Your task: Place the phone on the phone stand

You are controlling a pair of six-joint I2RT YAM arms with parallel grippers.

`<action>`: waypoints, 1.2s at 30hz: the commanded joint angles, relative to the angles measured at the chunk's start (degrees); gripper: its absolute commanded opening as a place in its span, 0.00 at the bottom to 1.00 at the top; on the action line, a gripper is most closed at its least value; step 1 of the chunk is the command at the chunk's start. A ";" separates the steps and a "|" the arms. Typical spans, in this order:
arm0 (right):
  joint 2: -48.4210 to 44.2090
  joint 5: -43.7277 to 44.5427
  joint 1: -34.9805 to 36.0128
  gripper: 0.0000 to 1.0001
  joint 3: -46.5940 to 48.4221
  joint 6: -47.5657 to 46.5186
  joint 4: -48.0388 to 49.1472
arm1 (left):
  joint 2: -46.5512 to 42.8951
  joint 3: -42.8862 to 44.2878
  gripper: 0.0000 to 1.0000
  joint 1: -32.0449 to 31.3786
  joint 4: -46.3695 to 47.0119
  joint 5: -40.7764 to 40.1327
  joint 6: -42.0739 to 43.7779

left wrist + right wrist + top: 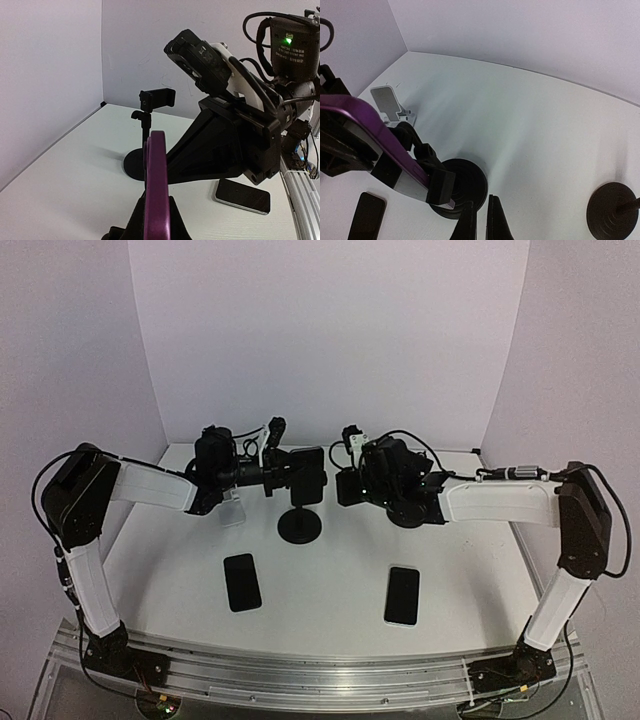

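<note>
A purple-edged phone (307, 477) is upright in the clamp of a black phone stand with a round base (299, 527) at the table's middle back. My left gripper (283, 472) is shut on the phone's left side. In the left wrist view the phone (156, 175) shows edge-on between the fingers (129, 222). In the right wrist view the phone (370, 125) sits between the clamp's blocks (440, 187) above the base (470, 180). My right gripper (340, 485) is just right of the phone. Its fingers (469, 222) are together, empty, over the base's edge.
Two dark phones lie flat on the table near the front, one left (242, 582) and one right (402, 595). A small white stand (232, 510) stands left of the black one. A second black stand with an empty clamp (157, 97) stands beyond, its base in the right wrist view (612, 212).
</note>
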 commanded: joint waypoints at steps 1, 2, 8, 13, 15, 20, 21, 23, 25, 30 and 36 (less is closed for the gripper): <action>-3.63 -1.57 0.19 0.04 0.56 -0.05 1.53 | 3.06 -0.70 0.00 0.48 0.56 2.45 2.53; -3.73 -1.55 0.19 0.06 0.48 -0.05 1.53 | 3.12 -0.48 0.00 0.48 0.44 2.99 3.32; -3.44 -2.23 0.18 0.18 0.80 -0.26 1.53 | 3.74 -0.13 0.00 0.91 0.95 6.96 5.63; -2.80 -2.89 0.13 0.23 1.47 -0.57 1.39 | 4.88 1.34 0.00 0.94 2.20 8.28 6.36; -2.91 -3.05 0.13 0.24 1.61 -0.75 1.29 | 5.60 2.16 0.00 1.10 2.65 9.15 6.22; -3.66 -3.20 0.15 0.30 1.31 -1.47 0.74 | 7.70 5.40 0.00 1.40 1.80 11.57 5.86; -3.86 -3.22 0.12 0.30 1.22 -1.67 0.59 | 8.17 6.31 0.00 1.46 1.42 12.13 5.39; -4.35 -3.09 0.16 0.32 0.81 -1.95 0.36 | 9.69 8.68 0.00 1.52 0.41 13.02 3.85; -4.93 -2.75 0.14 0.33 0.31 -2.27 0.21 | 11.00 10.74 0.00 1.49 0.17 13.63 3.05; -6.09 -1.71 0.17 0.34 -0.80 -2.77 -0.06 | 14.08 15.58 0.00 1.45 -1.92 14.08 0.84; -6.38 -0.76 0.17 0.38 -1.40 -2.78 -0.47 | 16.15 19.65 0.00 1.69 -6.50 14.79 0.82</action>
